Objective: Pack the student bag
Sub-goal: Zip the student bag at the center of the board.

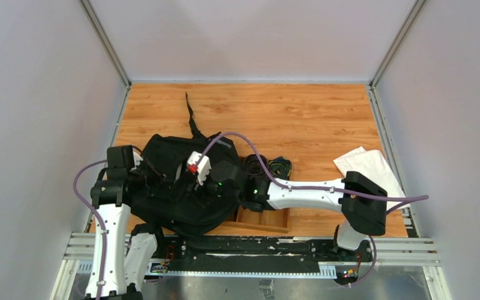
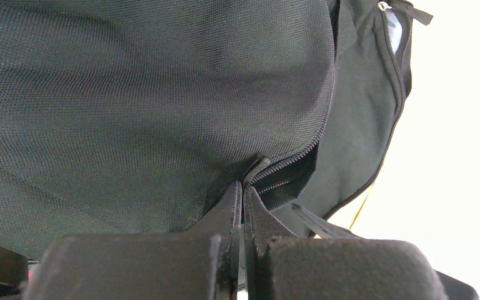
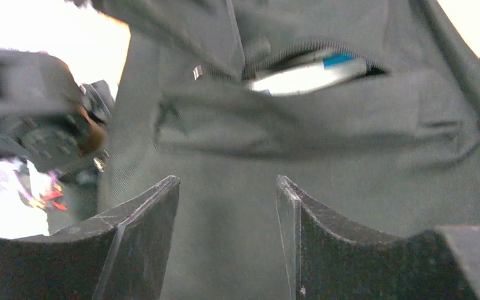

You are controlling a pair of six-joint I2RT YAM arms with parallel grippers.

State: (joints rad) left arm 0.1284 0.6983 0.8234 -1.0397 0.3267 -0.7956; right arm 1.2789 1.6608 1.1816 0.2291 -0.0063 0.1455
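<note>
Student bag (image 1: 165, 153), pinched by closed left gripper (image 2: 242, 186), half-hides tray (image 1: 267, 219); right gripper (image 3: 227, 181) gapes empty.

- Light wooden compartment tray (image 1: 264, 219), at the near table edge, partly covered.
- Dark coiled bundles (image 1: 277, 166), in the tray's back compartments.
- White folded cloth (image 1: 367, 167), far right.
- Orange-brown wood-grain tabletop (image 1: 287, 112).

The student bag (image 1: 175, 200) and the right arm cover most of the wooden tray (image 1: 265, 219) at the bag's right; only parts of the tray's near and back compartments show. In the tray's back compartments, dark coiled bundles are too small to identify. The right wrist view is blurred throughout. There a white and blue item (image 3: 306, 72) shows only through the bag's pocket slit. The bag overruns the left wrist view's edges.
</note>
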